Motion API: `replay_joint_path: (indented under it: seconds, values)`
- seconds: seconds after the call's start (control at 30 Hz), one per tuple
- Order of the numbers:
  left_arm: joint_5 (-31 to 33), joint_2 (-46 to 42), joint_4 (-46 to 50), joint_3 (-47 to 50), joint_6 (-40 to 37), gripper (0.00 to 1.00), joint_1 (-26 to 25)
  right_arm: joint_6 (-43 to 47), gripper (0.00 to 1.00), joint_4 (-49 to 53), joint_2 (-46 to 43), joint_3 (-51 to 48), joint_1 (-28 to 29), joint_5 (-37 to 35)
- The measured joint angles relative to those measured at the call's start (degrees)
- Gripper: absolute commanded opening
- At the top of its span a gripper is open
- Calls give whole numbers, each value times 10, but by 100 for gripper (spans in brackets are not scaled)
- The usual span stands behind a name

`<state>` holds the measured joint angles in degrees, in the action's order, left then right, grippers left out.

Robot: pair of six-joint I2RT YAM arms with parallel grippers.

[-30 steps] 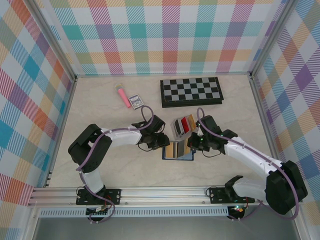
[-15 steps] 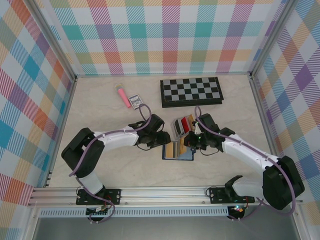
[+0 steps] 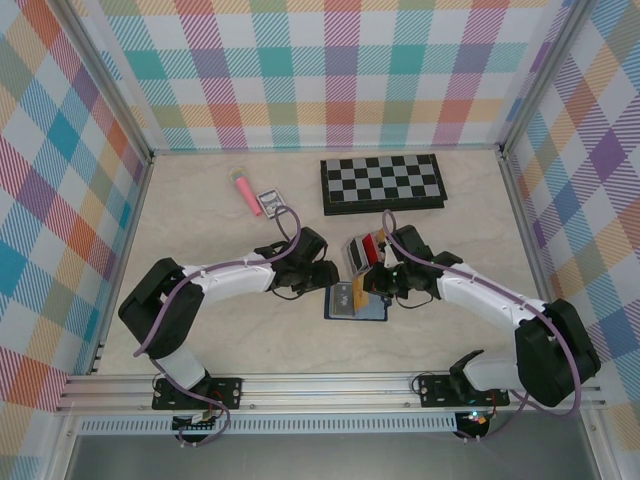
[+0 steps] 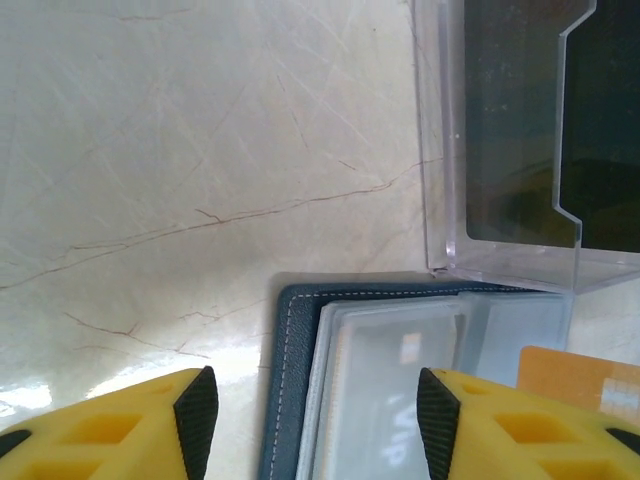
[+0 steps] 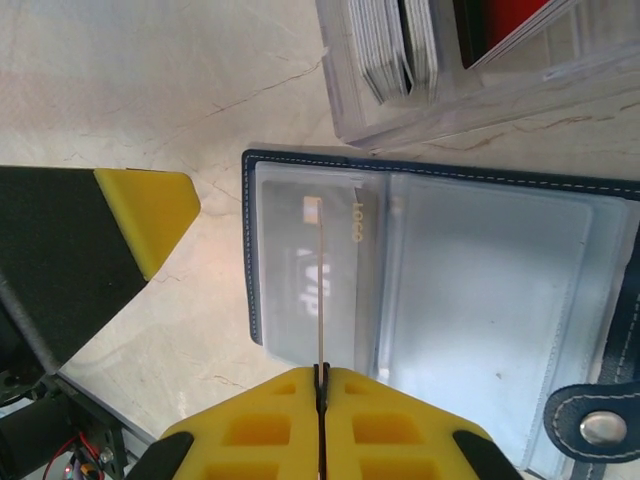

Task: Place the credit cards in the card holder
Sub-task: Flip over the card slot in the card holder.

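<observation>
The navy card holder (image 3: 372, 310) lies open on the table, its grey-blue clear pockets (image 5: 480, 290) facing up and its snap tab (image 5: 600, 425) at the right. My right gripper (image 5: 320, 372) is shut on a yellow-orange credit card (image 3: 345, 297), which the right wrist view shows edge-on (image 5: 320, 290) over the left pocket. White (image 5: 395, 45), dark and red credit cards (image 5: 510, 20) stand in the clear slotted stand (image 3: 365, 250). My left gripper (image 4: 317, 415) hangs open over the wallet's left edge (image 4: 290, 400), with nothing between its fingers; the orange card (image 4: 570, 380) lies to its right.
A chessboard (image 3: 383, 183) lies at the back. A pink tube (image 3: 245, 192) and a small printed box (image 3: 270, 202) sit at the back left. The clear stand (image 4: 510, 140) is right behind the wallet. My left finger (image 5: 140, 215) is close to the wallet's left side.
My right gripper has carried the orange card slightly left and farther over the wallet, and the card now looks narrower from above. The left gripper has drawn back a little.
</observation>
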<state>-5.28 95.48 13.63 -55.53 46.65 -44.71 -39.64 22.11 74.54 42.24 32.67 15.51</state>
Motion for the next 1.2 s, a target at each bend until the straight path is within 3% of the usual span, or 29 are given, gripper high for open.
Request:
replay_joint_path:
  seconds: [0.2, 0.73, 1.0, 1.2]
  values:
    - [7, -1, 0, 2, 0, 58, 0, 0, 8, 24, -10, 1, 0, -49]
    - [-47, 25, -7, 18, 0, 53, 0, -56, 7, -127, -11, -99, -1, -13]
    - [-57, 32, -17, 21, 0, 45, 0, -76, 7, -190, 12, -118, -1, 2]
    - [-56, 35, -17, 23, 0, 40, 0, -74, 7, -175, -7, -118, -1, -9]
